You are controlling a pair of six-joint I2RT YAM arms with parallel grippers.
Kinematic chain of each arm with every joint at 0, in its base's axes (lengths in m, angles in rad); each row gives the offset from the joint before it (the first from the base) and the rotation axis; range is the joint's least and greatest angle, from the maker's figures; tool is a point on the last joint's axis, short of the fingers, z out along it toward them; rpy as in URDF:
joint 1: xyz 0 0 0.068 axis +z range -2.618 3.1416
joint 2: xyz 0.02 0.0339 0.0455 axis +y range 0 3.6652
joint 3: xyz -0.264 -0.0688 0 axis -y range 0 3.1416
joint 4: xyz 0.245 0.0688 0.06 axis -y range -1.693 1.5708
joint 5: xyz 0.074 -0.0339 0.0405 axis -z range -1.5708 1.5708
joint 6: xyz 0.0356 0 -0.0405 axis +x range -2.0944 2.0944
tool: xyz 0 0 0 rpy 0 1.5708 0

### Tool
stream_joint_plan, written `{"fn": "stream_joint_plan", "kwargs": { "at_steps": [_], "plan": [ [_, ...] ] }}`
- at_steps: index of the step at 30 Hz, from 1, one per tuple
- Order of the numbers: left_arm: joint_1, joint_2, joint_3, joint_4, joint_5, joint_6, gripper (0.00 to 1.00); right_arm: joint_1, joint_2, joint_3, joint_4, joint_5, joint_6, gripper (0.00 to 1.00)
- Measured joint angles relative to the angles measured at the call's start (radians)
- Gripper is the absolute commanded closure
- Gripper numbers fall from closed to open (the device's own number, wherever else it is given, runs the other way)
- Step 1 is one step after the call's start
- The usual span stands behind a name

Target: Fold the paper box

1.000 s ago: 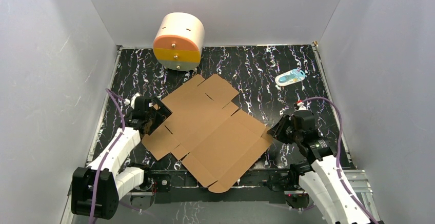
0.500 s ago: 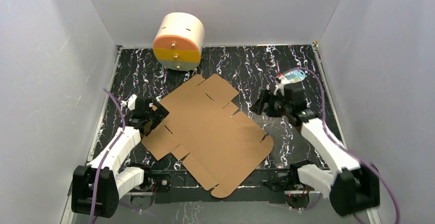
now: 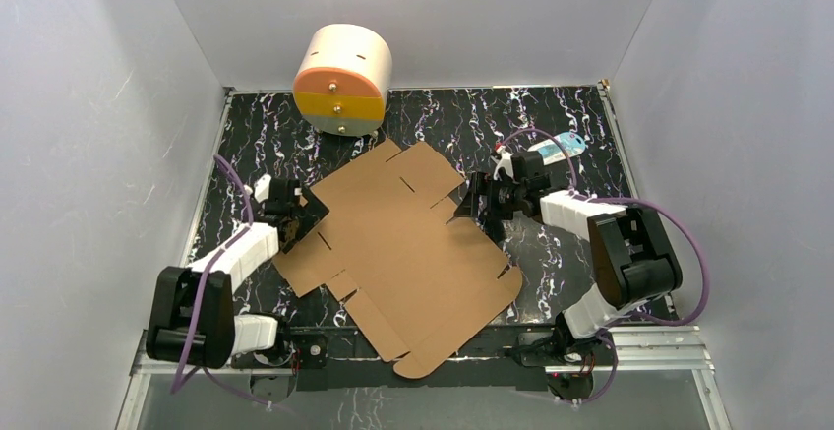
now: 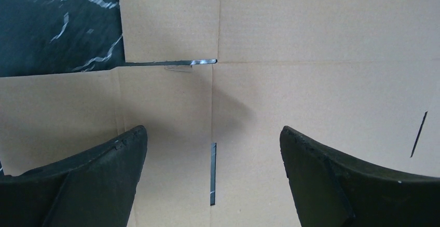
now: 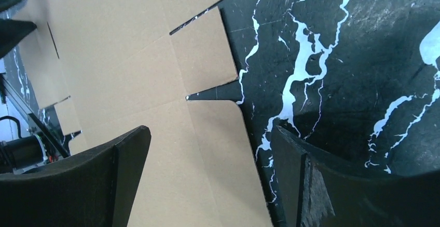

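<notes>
A: Brown corrugated cardboard, die-cut. The paper box (image 3: 403,253) lies flat and unfolded mid-tabletop (image 3: 590,115), with 1 corner reaching the near edge.

B: And the grippers?

A: The left gripper (image 3: 300,212) sits over the sheet's left flaps, jaws wide apart and holding nothing. The right gripper (image 3: 479,204) is at the sheet's right edge, jaws also apart, with 1 finger over cardboard and the other over bare table.

B: How will it handle?

A: I'd judge it light, stiff across the panels but willing to bend along the scored creases. It lies flush, so its edges are hard to pinch, and it may slide. I'd lift a side flap by its free edge beside a slot while the other arm pins the centre panel.
</notes>
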Motion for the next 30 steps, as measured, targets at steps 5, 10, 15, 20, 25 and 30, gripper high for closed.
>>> {"fn": "stream_joint_plan", "kwargs": {
  "at_steps": [5, 10, 15, 20, 25, 30],
  "plan": [
    [-0.008, 0.105, 0.06, 0.076, 0.026, 0.036, 0.04, 0.0, -0.035, -0.049, -0.019, 0.013, -0.009, 0.04],
    [-0.047, 0.208, 0.129, 0.147, 0.058, 0.077, 0.05, 0.002, -0.146, -0.148, -0.048, 0.002, 0.006, 0.05],
    [-0.096, 0.277, 0.171, 0.226, 0.101, 0.122, 0.05, 0.014, -0.307, -0.266, -0.095, -0.003, 0.055, 0.05],
    [-0.134, 0.326, 0.201, 0.295, 0.187, 0.155, 0.04, 0.031, -0.444, -0.296, -0.192, 0.046, 0.079, 0.05],
    [-0.145, 0.339, 0.219, 0.303, 0.248, 0.177, 0.04, 0.033, -0.468, -0.242, -0.194, 0.101, 0.041, 0.05],
    [-0.099, 0.326, 0.215, 0.334, 0.323, 0.168, 0.05, 0.054, -0.36, -0.164, -0.056, 0.095, 0.007, 0.05]
  ]
}}
